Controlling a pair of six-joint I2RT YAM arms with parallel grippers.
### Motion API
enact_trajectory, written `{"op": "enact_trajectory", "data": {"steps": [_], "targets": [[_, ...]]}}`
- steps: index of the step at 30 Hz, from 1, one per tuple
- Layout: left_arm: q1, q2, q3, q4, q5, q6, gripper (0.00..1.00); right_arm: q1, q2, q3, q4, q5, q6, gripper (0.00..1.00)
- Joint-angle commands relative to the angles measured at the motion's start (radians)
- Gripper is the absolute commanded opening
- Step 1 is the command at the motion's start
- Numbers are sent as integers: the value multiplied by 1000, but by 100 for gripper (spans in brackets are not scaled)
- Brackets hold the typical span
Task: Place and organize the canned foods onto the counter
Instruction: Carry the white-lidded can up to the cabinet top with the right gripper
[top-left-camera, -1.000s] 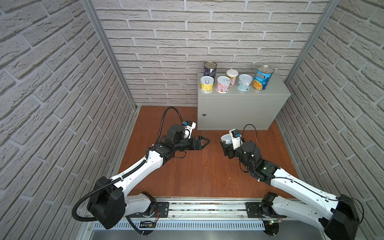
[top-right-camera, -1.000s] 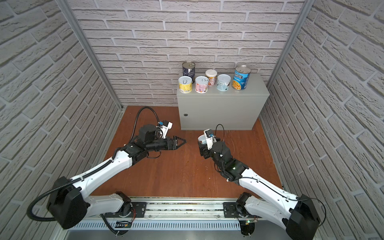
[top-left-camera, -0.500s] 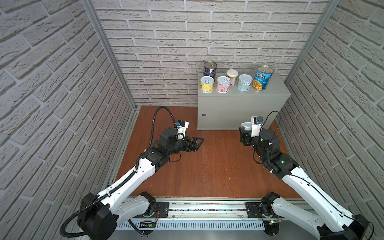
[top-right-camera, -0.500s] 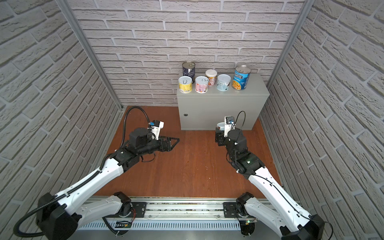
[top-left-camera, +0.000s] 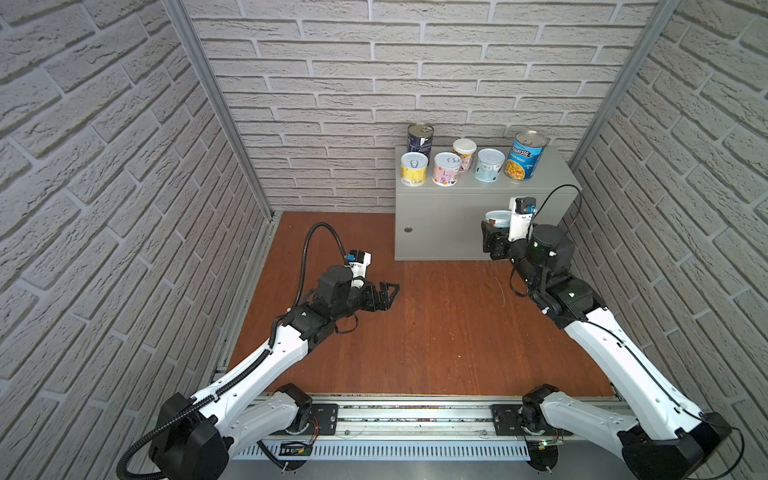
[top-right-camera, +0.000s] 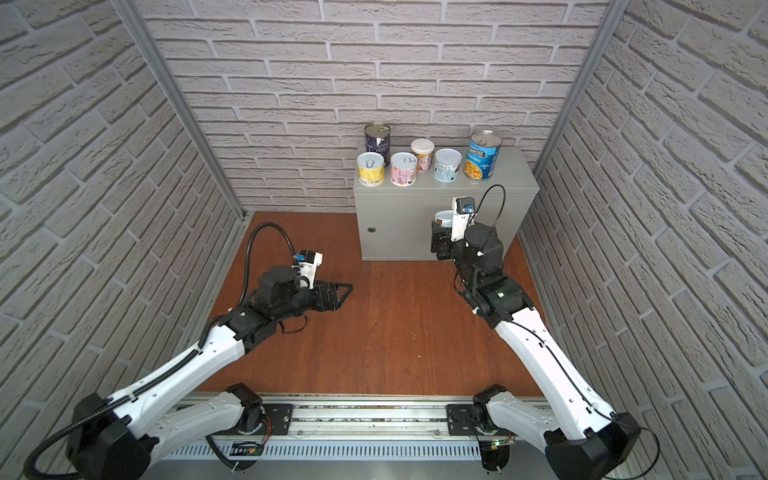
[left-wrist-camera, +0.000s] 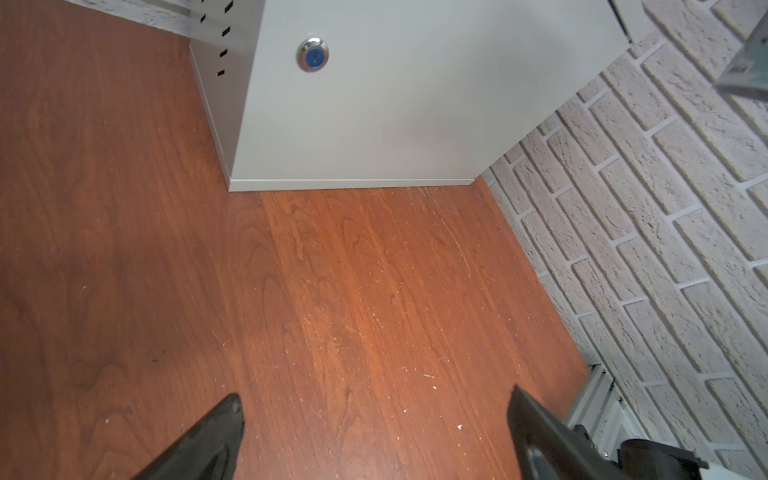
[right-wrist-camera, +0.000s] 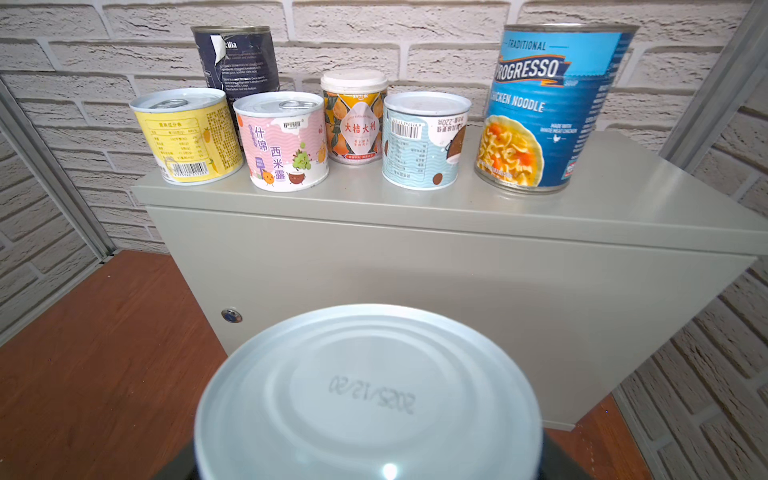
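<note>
Eyes on the held can (top-left-camera: 498, 217), a short pale teal one: it's upright and off the floor, hanging just in front of the grey cabinet (top-left-camera: 440, 237), below the level of the top and toward its right end. The right fingers (top-left-camera: 487, 235) are pinching it low on its sides. In the right wrist view its ribbed silver lid (right-wrist-camera: 370, 395) fills the foreground, and only dark slivers of the grip show beneath it. Up on the surface (top-left-camera: 548, 176) six cans stand upright. Along the front, left to right, are the yellow can (top-left-camera: 414, 169), the pink can (top-left-camera: 446, 169), the teal can (top-left-camera: 490, 165) and the tall blue Progresso can (top-left-camera: 524, 157). The tall navy can (top-left-camera: 419, 140) sits behind the yellow one, against the brick wall (top-left-camera: 332, 83), its label torn near the top. The peach can (top-left-camera: 464, 154) is set back between pink and teal. The right end of the surface, past the Progresso, is bare metal. Lower down, the round lock (top-left-camera: 408, 229) sits on the left of the cabinet front. Over on the other side, the left fingers (top-left-camera: 388, 286) are spread wide with nothing between them, out over the wooden floor (top-left-camera: 415, 340) and well apart from the cabinet, pointing toward the middle of the floor.
</note>
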Motion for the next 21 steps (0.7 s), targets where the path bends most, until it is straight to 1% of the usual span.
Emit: {"op": "enact_trajectory", "data": {"steps": [1, 5, 10, 17, 21], "targets": [[5, -44, -24, 11, -50, 26, 98, -25, 27, 75, 185, -60, 15, 66], [5, -72, -43, -10, -71, 35, 98, -53, 95, 157, 212, -111, 42, 66], [5, -86, -64, -6, -80, 26, 98, -77, 177, 248, 243, -139, 59, 66], [3, -88, -81, 0, -74, 7, 98, -112, 264, 276, 381, -153, 60, 66], [3, -95, -88, -7, -75, 5, 98, -131, 310, 309, 406, -148, 63, 67]]}}
